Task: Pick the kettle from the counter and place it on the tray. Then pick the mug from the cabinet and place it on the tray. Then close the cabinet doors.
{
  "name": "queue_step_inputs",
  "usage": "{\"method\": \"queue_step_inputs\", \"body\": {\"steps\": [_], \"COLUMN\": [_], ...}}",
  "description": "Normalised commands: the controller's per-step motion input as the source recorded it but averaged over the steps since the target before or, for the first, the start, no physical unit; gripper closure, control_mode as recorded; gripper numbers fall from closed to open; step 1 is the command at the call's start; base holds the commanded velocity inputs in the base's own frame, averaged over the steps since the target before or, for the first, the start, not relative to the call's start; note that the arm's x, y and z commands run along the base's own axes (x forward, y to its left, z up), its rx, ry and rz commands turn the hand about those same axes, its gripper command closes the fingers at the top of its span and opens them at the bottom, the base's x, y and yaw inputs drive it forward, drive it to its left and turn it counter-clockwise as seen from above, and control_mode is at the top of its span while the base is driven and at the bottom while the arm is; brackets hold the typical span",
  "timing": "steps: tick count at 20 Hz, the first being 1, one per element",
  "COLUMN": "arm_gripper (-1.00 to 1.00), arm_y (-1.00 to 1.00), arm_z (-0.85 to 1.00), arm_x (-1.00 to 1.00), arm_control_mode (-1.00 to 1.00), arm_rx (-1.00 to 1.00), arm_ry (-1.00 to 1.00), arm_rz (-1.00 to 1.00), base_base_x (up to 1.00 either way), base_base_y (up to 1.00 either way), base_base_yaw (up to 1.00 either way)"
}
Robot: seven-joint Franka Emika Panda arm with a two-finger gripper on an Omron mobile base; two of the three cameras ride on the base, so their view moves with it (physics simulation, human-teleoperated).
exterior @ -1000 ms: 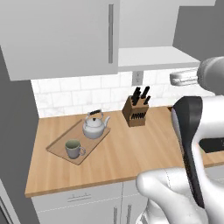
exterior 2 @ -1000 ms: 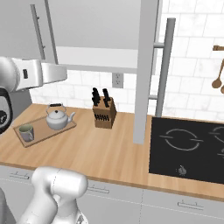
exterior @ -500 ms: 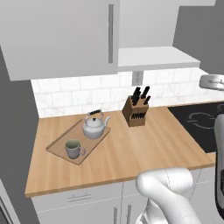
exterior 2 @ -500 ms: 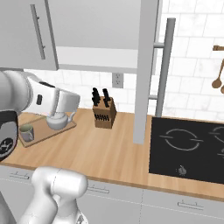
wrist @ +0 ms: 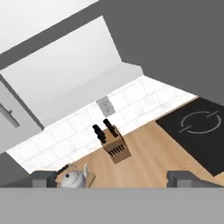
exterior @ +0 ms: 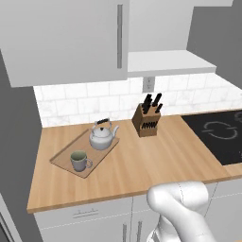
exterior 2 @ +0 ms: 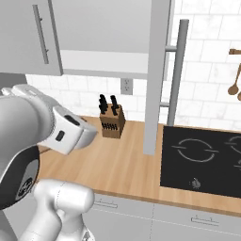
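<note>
Wide apart, the two dark tips of my gripper (wrist: 113,179) stand at the bottom of the hand view with nothing between them; I hold nothing.

Biggest before me is the counter (exterior: 142,165), a long run of light-brown wood over pale drawer fronts. Above it hangs the cabinet (exterior: 165,61), its white shelf floor bare where I can see it. Of the cabinet doors, the left door (exterior: 66,38) lies flat and shut in the left base view, its bar handle upright. The right door (exterior 2: 157,70) stands swung out toward me; in the right base view I see it nearly edge-on, with its long silver bar just beside it. To the right, the black cooktop (exterior: 220,139) is set into the counter. Behind everything runs a white tiled wall with a socket (exterior: 148,84) under the shelf.

On the left part of the counter lies the tray (exterior: 64,158), turned at an angle to the counter's edge. The kettle (exterior: 102,136) sits upright on its far end, spout toward the right, dark handle arched over the lid. The mug (exterior: 79,160) stands upright on the tray's near end, apart from the kettle, its olive inside showing and its handle to the right. Between tray and cooktop, near the wall, stands a wooden knife block (exterior: 145,122) with dark handles sticking up.
</note>
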Motion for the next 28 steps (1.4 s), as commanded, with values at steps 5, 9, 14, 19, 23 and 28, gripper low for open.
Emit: {"method": "queue_step_inputs", "body": {"steps": [5, 9, 14, 19, 23, 28], "arm_gripper": [-1.0, -1.0, -1.0, -1.0, -1.0, -1.0], "arm_y": [-0.06, -0.18, -0.27, -0.31, -0.26, -0.36], "arm_z": [-0.18, -0.21, -0.13, -0.11, -0.03, 0.0], "arm_x": [-0.09, -0.08, -0.13, -0.01, -0.01, -0.14], "arm_control_mode": [-1.0, -1.0, -1.0, -1.0, -1.0, -1.0], "arm_rx": [0.04, 0.22, 0.27, 0.28, 0.31, 0.25], "arm_ry": [-0.05, -0.17, -0.19, -0.15, -0.16, -0.02], "arm_rz": [0.0, -0.02, -0.04, -0.05, 0.0, 0.0], "base_base_x": [0.0, 0.0, 0.0, 0.0, 0.0, 0.0], "base_base_y": [0.0, 0.0, 0.0, 0.0, 0.0, 0.0], "base_base_yaw": [0.0, 0.0, 0.0, 0.0, 0.0, 0.0]}}
